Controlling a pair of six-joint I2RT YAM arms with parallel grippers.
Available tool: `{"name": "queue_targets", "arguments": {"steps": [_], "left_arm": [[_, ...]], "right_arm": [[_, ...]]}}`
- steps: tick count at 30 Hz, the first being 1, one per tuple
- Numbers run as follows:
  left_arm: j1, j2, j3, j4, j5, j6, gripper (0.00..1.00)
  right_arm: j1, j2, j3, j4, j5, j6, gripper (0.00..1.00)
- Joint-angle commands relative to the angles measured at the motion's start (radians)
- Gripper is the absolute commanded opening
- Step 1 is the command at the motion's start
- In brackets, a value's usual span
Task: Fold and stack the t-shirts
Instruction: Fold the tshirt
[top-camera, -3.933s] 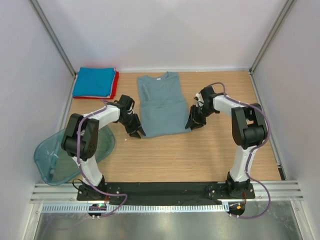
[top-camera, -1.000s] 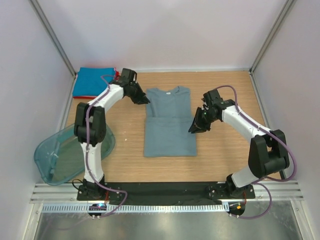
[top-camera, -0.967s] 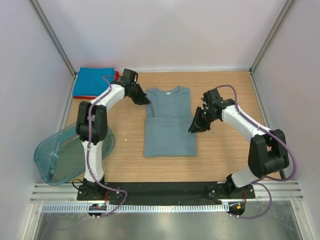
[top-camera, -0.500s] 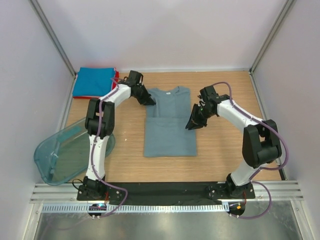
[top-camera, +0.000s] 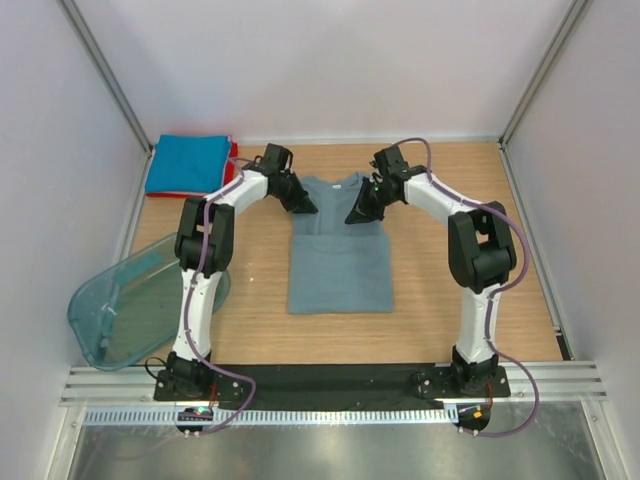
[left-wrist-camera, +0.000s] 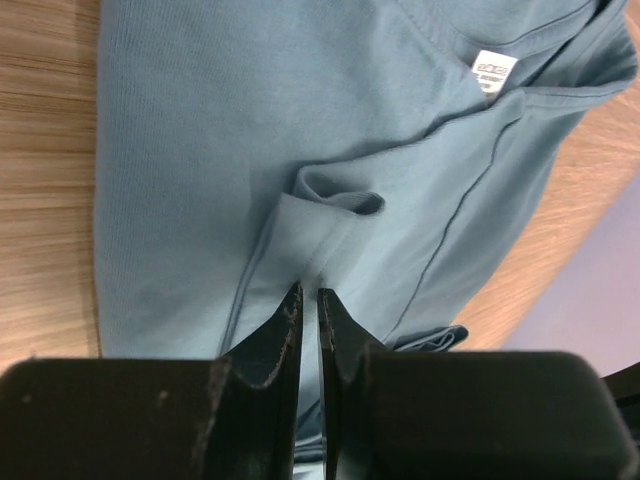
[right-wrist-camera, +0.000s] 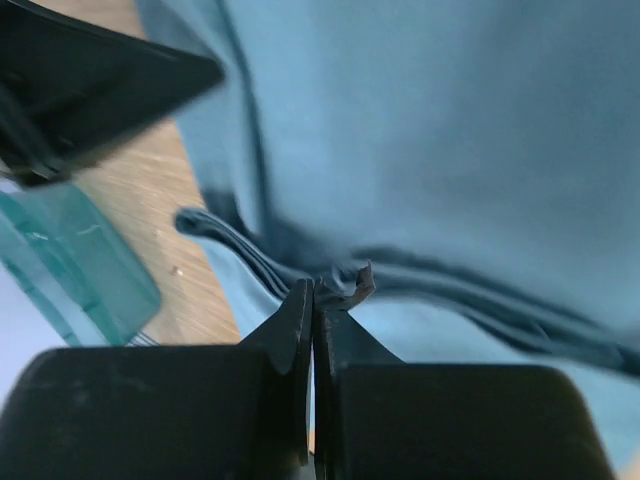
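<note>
The grey-blue t-shirt (top-camera: 338, 260) lies flat mid-bench (top-camera: 450, 290), collar away from the arm bases and sleeves tucked in. The left end effector (top-camera: 304, 206) sits at its far left shoulder, closed to a thin slit on a raised ridge of cloth. The right end effector (top-camera: 355, 217) is over the middle of the shirt's upper half, pinched tight with a nub of fabric poking from its tip. Three tees in all: this one, plus a bright blue tee (top-camera: 188, 163) folded on a red tee (top-camera: 233, 155) in the far left corner, well apart. There is one teal tub (top-camera: 110, 320) at the near left.
</note>
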Motion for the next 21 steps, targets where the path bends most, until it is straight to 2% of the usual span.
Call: {"name": "queue_targets", "arguments": {"steps": [1,3,12,17,21], "left_arm": [[-0.008,0.027,0.018,0.030,0.037,0.011,0.11],[-0.010,0.039,0.024,0.040,0.045,0.007,0.12],[-0.010,0.062,0.043,0.050,0.056,-0.001,0.12],[-0.010,0.064,0.043,0.045,0.057,0.002,0.12],[-0.009,0.065,0.044,0.040,0.056,0.004,0.12]], "right_arm": [[0.023,0.054,0.075,0.159,-0.083,0.086,0.01],[0.054,0.100,0.099,0.234,-0.106,0.101,0.01],[0.115,0.269,0.153,0.332,-0.175,0.153,0.01],[0.117,0.292,0.130,0.401,-0.198,0.212,0.01],[0.117,0.292,0.091,0.375,-0.162,0.204,0.01]]}}
